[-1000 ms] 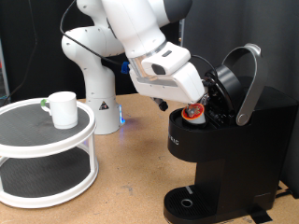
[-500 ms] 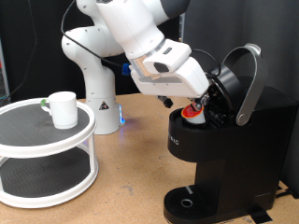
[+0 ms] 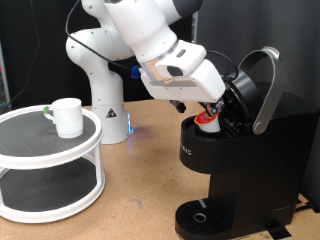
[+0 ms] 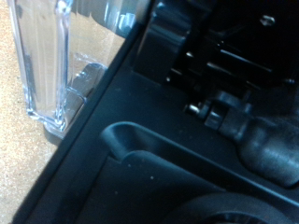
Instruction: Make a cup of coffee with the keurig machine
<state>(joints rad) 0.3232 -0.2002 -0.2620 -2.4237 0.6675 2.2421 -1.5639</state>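
Note:
The keurig machine (image 3: 250, 150) stands at the exterior view's right with its silver-handled lid (image 3: 268, 88) raised. A small white pod with a red-orange top (image 3: 207, 121) sits at the open pod chamber. My gripper (image 3: 213, 108) hangs tilted right over the pod, its fingertips hidden against the black chamber. The cup (image 3: 68, 116), a white mug with a green mark on its handle, stands on the top tier of a round white shelf (image 3: 40, 150) at the left, far from the gripper. The wrist view shows the machine's black body (image 4: 187, 140), with no fingers in it.
The arm's white base (image 3: 100, 80) stands behind the shelf. The machine's round drip base (image 3: 203, 217) is bare. A clear water tank (image 4: 45, 65) shows beside the machine in the wrist view. Wooden table top lies between the shelf and the machine.
My hand has shifted slightly up and to the right over the pod chamber. The pod stays at the chamber. The cup has not moved.

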